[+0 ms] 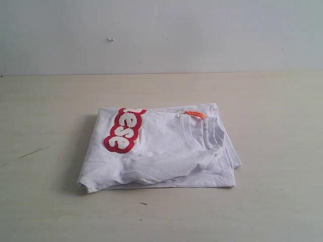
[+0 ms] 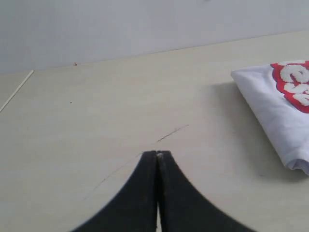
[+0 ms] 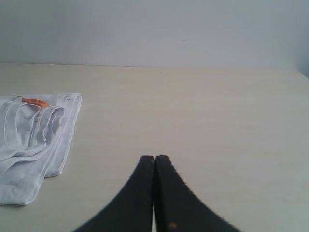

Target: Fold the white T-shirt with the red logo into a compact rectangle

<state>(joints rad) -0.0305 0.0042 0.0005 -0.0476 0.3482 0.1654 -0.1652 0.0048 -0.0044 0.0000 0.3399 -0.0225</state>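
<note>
White T-shirt (image 1: 166,151) in soft cotton lies folded about midway between the tabletop's (image 1: 50,212) near and far edges, and neither arm holds it.

Start with your tools. The left gripper (image 2: 157,154), with smooth black curved fingers, has its tips pressed together on nothing. It is over bare pale wood-grain laminate beside a thin dark scratch (image 2: 171,133), well clear of the bundle's left side. The right gripper (image 3: 154,157) is likewise pinched closed and empty, apart from the bundle's right side. My reading is that both are parked off the cloth because no grasp is in hand.

Next, the near edge of the white T-shirt. It runs roughly parallel to the tabletop's near edge, but the near-left corner bulges into a soft rounded roll, and the layers on the right splay out of line. It is a compact rectangle, I'd judge, though a loose one; limp cotton will slump if you nudge it.

Farther back, the red logo (image 1: 125,130), a rounded red patch with fuzzy white bubble letters, runs towards the far edge and tucks under a fold, so only part reads. To its right are the ribbed crew collar (image 1: 202,133) and a small orange neck tag (image 1: 195,114).

Beyond the far edge rises a plain pale wall (image 1: 151,35).
</note>
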